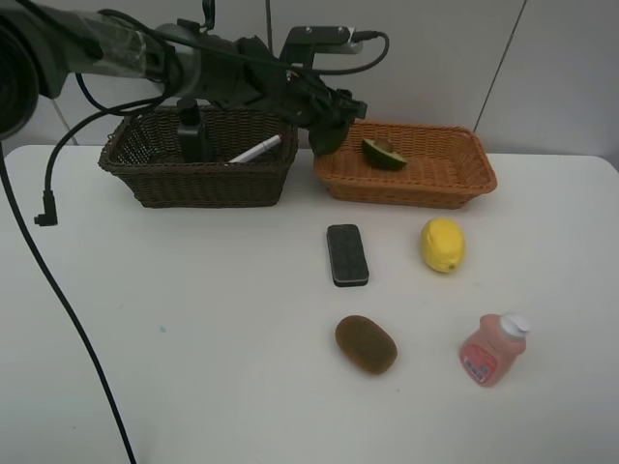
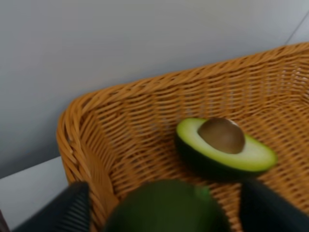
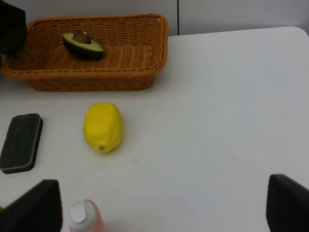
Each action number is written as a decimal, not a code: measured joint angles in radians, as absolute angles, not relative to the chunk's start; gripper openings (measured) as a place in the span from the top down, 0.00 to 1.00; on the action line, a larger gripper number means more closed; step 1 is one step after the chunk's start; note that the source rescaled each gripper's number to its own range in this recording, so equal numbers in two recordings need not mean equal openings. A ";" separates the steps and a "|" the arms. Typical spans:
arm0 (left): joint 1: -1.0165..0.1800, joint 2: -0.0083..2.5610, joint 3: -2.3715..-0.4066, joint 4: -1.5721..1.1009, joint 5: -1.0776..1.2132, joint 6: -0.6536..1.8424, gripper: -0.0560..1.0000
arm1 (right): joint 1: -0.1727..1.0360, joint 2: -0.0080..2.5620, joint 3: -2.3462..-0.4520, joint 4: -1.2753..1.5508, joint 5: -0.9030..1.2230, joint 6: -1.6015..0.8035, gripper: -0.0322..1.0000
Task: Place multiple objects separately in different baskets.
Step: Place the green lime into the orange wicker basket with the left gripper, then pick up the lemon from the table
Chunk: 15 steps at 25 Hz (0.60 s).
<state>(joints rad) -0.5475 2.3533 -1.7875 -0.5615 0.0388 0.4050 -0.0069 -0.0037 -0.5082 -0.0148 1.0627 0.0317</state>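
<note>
Fingers [image 2: 72,212] of the left gripper [image 2: 166,215] stand parted, wicker showing either side of the whole avocado [image 2: 164,208] between them, low over one end of the orange basket [image 2: 72,140], beside the halved avocado [image 2: 222,145] inside it; the right gripper [image 3: 159,205], spread wide and empty, hangs well back from that basket.

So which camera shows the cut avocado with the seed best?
The left wrist view: the halved avocado looks largest there, with its pit and pale flesh plain. The right wrist view shows it small but whole in the orange basket. The exterior high view shows it smallest, its pit hard to make out.
</note>
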 joint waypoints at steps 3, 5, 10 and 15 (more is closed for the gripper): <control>-0.547 2.364 -1.788 -0.562 0.006 0.405 0.03 | -0.007 -0.004 -0.508 -0.015 1.063 0.032 0.00; -0.547 2.364 -1.794 -0.562 0.000 0.407 0.01 | -0.007 -0.004 -0.508 -0.015 1.063 0.032 0.00; -0.548 2.364 -1.873 -0.563 0.085 0.407 0.00 | -0.007 -0.004 -0.508 -0.015 1.063 0.032 0.00; -0.544 2.344 -2.012 -0.542 0.422 0.394 0.00 | -0.007 -0.004 -0.508 -0.015 1.063 0.032 0.00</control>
